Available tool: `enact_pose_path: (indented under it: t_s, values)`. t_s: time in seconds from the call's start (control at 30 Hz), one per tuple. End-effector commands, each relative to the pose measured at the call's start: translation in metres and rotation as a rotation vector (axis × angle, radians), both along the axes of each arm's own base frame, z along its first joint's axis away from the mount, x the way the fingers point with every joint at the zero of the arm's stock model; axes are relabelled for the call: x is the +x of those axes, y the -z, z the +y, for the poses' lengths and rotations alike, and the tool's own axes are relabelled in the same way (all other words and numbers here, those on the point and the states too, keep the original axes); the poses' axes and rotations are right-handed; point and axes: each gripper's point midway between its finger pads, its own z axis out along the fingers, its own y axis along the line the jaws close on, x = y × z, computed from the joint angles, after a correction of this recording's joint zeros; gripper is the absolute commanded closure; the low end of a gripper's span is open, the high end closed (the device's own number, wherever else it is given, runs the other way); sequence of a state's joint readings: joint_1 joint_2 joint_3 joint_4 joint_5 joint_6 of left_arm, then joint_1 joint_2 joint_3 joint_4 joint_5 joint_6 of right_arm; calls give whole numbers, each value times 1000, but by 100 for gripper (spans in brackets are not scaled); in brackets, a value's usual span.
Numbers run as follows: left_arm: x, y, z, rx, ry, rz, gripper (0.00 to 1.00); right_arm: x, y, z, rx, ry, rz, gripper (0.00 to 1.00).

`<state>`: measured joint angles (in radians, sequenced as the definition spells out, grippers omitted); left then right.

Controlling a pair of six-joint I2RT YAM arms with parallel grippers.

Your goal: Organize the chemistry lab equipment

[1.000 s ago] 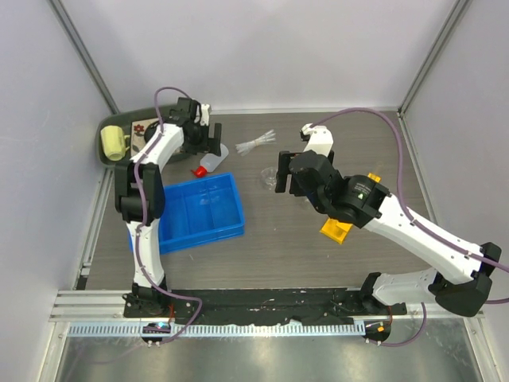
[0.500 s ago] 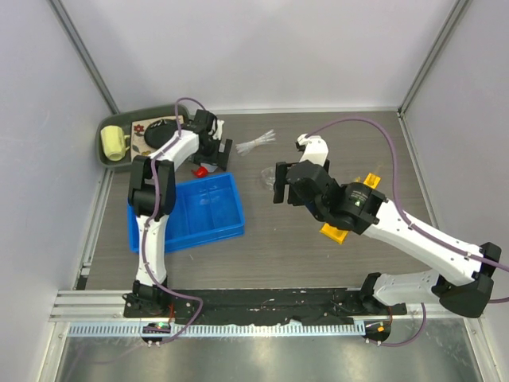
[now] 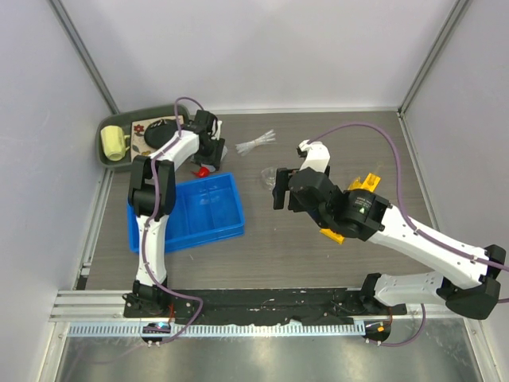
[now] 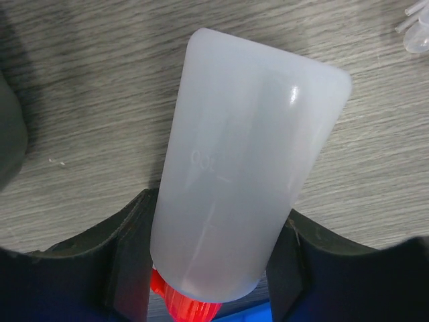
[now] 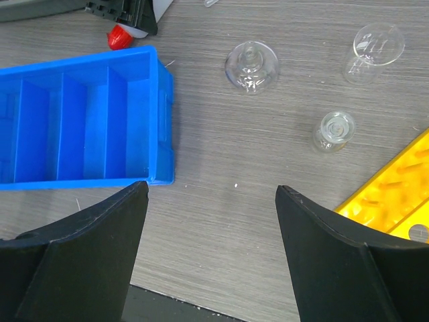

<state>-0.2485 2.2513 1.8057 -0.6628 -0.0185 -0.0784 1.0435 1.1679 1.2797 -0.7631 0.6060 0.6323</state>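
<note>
The white squeeze bottle (image 4: 241,174) with its red cap (image 3: 203,169) lies on the table just behind the blue bin (image 3: 195,211). My left gripper (image 3: 213,151) (image 4: 218,211) is shut on the bottle near its cap end, with both fingers pressed against its sides. My right gripper (image 3: 278,187) (image 5: 211,190) hangs open over bare table between the bin and the glassware, holding nothing. Three small clear glass beakers (image 5: 251,66) (image 5: 373,50) (image 5: 333,129) stand ahead of it. The yellow rack (image 5: 395,201) (image 3: 334,233) lies to its right. Thin pipettes (image 3: 256,144) lie at the back.
The blue bin (image 5: 161,121) has several empty compartments. A dark green tray (image 3: 107,159) at the back left holds a yellow mug (image 3: 114,142) and a round black object (image 3: 163,131). Walls close the table on three sides.
My left gripper moved down onto the squeeze bottle and its jaws closed on it. My right arm drifted slightly nearer, jaws unchanged.
</note>
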Motion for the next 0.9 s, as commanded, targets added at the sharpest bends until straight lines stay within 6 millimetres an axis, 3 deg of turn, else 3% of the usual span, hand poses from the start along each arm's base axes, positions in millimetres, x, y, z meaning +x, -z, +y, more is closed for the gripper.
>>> enact_pose_path:
  t_s: [0.0,0.17,0.27,0.4,0.43,0.67,0.8,0.87]
  values:
    - [4,-17,3,1,-22,-41,50,-4,-17,4,70,10,-38,18]
    - [8,-38,7,7,-35,-82,55,-10,-22,4,67,9,-44,18]
    - [13,-65,6,1,-46,-119,57,-13,-26,1,81,19,-55,19]
    - [25,-119,4,-28,-70,-214,60,-15,-31,-2,92,22,-61,19]
    - [30,-140,3,-40,-77,-258,60,-16,-32,-2,94,21,-62,19]
    - [25,-213,11,-59,-125,-391,62,-20,-32,-3,98,21,-61,19]
    - [12,-230,12,-95,-165,-398,62,-22,-32,-5,98,19,-61,19]
    - [-1,-224,14,-107,-209,-355,62,-23,-32,-6,97,19,-61,19]
